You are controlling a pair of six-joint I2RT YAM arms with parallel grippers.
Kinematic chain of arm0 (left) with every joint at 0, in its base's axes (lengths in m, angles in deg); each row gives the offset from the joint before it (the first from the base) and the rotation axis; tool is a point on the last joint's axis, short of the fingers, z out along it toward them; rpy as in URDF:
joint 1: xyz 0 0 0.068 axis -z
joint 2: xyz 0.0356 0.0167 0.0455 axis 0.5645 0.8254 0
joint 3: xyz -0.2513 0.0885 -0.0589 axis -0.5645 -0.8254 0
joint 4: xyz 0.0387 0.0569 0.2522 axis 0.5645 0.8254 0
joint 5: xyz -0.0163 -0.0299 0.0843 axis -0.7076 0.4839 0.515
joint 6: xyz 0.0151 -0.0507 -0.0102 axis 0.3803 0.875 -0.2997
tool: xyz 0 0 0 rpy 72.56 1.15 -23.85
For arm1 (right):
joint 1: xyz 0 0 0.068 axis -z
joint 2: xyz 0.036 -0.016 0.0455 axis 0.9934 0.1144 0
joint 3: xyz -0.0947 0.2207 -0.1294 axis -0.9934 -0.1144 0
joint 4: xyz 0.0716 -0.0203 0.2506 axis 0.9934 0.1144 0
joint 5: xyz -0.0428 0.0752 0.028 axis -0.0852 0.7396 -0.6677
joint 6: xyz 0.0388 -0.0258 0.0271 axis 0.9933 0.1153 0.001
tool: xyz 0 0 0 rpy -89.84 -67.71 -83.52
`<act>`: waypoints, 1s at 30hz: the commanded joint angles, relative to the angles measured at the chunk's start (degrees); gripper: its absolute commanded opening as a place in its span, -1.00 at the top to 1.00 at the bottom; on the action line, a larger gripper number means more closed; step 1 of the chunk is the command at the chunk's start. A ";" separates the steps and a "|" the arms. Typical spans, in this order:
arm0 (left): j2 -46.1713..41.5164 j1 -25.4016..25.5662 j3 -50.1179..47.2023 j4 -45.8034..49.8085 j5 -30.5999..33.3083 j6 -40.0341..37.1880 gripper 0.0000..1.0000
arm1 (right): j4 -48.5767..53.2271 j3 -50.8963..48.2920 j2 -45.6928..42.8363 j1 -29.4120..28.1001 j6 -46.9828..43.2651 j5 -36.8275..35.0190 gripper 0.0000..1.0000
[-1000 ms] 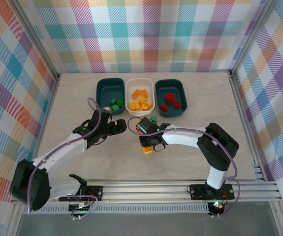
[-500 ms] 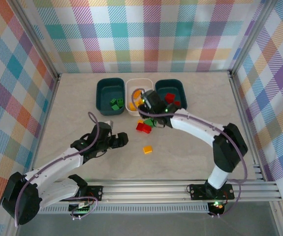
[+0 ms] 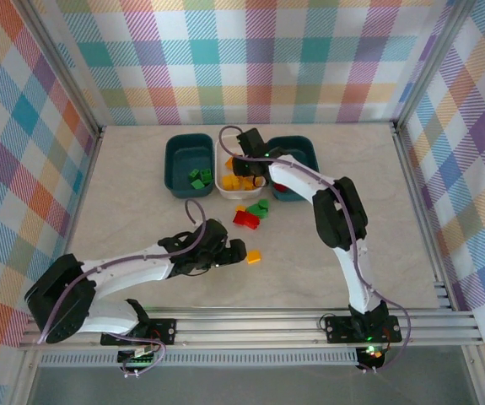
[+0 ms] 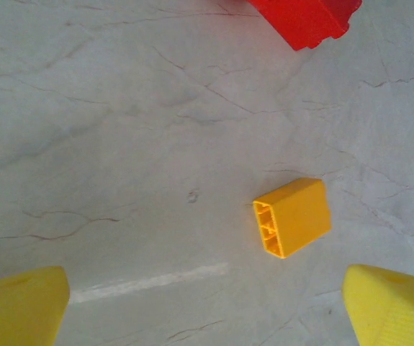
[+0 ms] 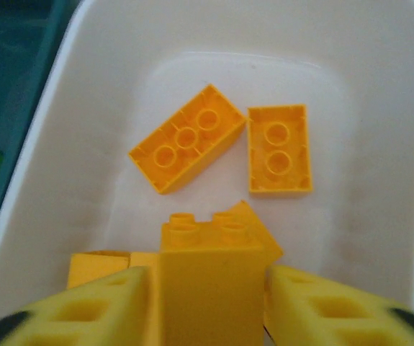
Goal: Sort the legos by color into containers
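The right jaws hang over the white bin (image 5: 351, 50), flanking an upright orange-yellow brick (image 5: 210, 288) for drop-in among same-colour bricks (image 5: 189, 137). Whether they clamp it cannot be told. Nearward of the bin, the left jaws stand wide apart just short of a loose orange-yellow brick (image 4: 293, 216), approaching it for pickup from the veined tabletop (image 4: 120, 108). Bricks are glossy, rigid, studded and hollow-bottomed.

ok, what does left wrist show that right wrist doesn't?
Left wrist: one orange-yellow brick lying on the table, a red brick at the top edge, left claw open. Right wrist: white bin holding orange-yellow bricks, another brick between the right claw fingers. Shared: yellow fingertips and that brick colour.
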 commanded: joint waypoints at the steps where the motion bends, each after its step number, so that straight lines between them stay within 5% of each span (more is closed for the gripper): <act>1: 3.06 2.04 3.26 -1.26 2.04 4.59 -1.00 | 2.32 2.08 -1.47 -0.15 -1.62 1.77 -0.26; 13: 21.29 5.16 19.57 6.61 3.45 9.72 -1.00 | -8.87 -32.60 -32.23 2.07 -1.58 -3.56 -0.48; 17: 27.37 5.70 24.65 10.61 3.38 10.97 -0.85 | -9.86 -42.90 -41.43 2.96 -0.46 -3.95 -0.49; 24: 31.57 7.59 32.59 23.69 9.03 11.71 -0.66 | -8.86 -53.83 -52.61 3.27 2.08 -5.21 -0.49; 30: 34.51 8.07 34.27 24.38 5.65 13.19 -0.47 | -8.45 -59.49 -57.59 3.44 3.13 -6.85 -0.49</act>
